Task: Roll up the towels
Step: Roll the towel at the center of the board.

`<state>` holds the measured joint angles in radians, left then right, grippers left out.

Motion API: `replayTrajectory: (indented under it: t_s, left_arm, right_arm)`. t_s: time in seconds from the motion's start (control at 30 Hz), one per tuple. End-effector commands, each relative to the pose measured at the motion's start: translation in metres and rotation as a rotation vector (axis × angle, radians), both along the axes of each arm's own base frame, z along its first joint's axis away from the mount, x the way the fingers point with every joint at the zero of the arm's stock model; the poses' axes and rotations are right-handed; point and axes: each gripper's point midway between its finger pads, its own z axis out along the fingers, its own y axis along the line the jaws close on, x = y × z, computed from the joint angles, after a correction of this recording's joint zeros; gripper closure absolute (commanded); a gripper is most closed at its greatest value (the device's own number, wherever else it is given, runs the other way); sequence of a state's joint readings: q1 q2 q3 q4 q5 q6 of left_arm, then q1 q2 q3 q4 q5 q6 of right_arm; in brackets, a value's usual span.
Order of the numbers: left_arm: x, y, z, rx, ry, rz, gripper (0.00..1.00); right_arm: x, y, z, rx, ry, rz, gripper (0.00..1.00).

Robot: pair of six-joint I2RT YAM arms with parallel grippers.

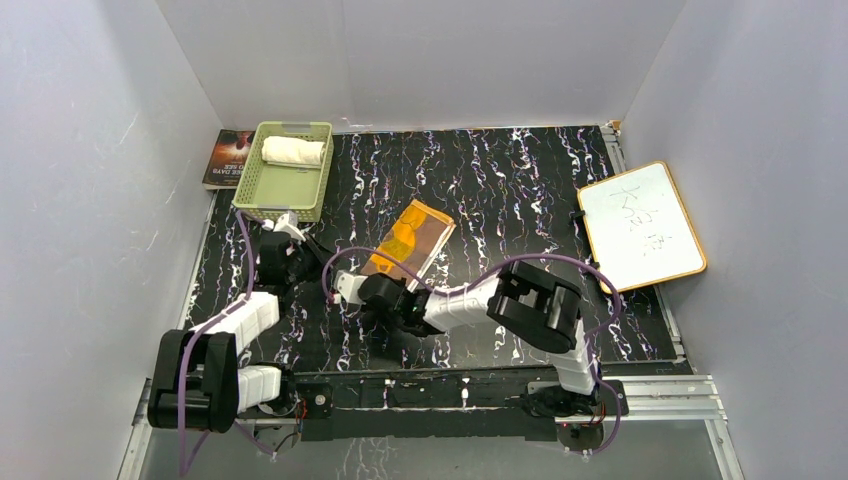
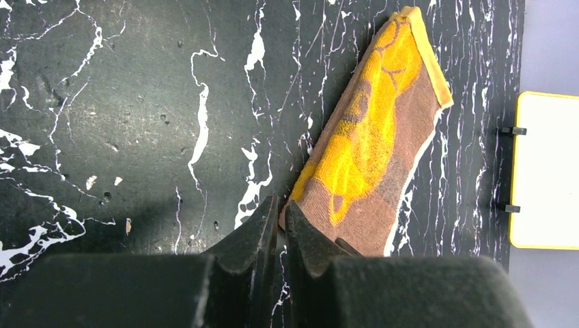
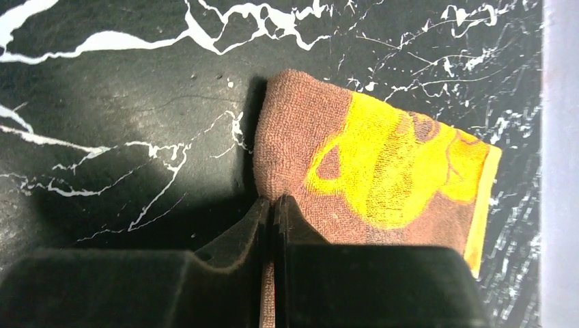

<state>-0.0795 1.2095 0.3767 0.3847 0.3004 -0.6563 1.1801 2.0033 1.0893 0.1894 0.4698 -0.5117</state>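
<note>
The right gripper (image 3: 275, 201) is clamped shut on the near edge of the brown towel (image 3: 382, 164). In the right wrist view a strip of brown cloth shows between its closed fingers, partway along the towel's near edge. The rest of the towel stretches away from the jaws, flat on the black marbled table (image 1: 520, 190). From above, this towel lies near the middle of the table, its long side running from the near left to the far right.

The left gripper (image 2: 281, 208) sits just left of the same towel with its fingers drawn almost together, only a thin slit between them. Its tips line up with the towel's near left edge, but I cannot tell whether they touch or pinch the cloth.

The cream-white towel (image 1: 293, 151) lies rolled in the far end of the green basket (image 1: 272, 195) at the far left, well apart from both grippers. A white board (image 1: 642, 226) lies at the right edge.
</note>
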Motion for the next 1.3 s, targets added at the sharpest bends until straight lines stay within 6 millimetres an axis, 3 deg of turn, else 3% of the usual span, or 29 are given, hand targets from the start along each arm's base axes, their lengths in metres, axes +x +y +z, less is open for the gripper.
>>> replayTrajectory:
  t_s: [0.0, 0.23, 0.4, 0.6, 0.73, 1.0, 1.27]
  left_arm:
    - [-0.01, -0.002, 0.005, -0.02, 0.002, -0.015, 0.91]
    - [-0.02, -0.006, 0.029, -0.061, -0.034, -0.03, 0.9]
    - [-0.024, -0.012, 0.044, -0.075, -0.064, -0.072, 0.89]
    - [-0.033, -0.029, 0.052, -0.134, -0.061, -0.187, 0.88]
    - [-0.04, -0.034, 0.056, -0.157, -0.064, -0.217, 0.88]
    - [-0.041, -0.039, 0.066, -0.176, -0.081, -0.247, 0.88]
    - [-0.046, -0.059, 0.069, -0.262, -0.106, -0.341, 0.88]
  right_arm:
    - [-0.02, -0.014, -0.031, -0.007, 0.239, -0.005, 1.0]
    - [-0.061, -0.002, -0.001, 0.146, 0.488, 0.067, 1.0]
    - [-0.088, -0.003, 0.01, 0.254, 0.703, 0.135, 1.0]
    - [-0.089, -0.014, 0.017, 0.369, 0.885, 0.129, 1.0]
    - [-0.074, -0.015, 0.037, 0.521, 1.029, 0.103, 1.0]
    - [-0.057, -0.016, 0.05, 0.622, 1.236, 0.036, 1.0]
    - [-0.039, -0.029, 0.03, 0.651, 1.414, -0.118, 1.0]
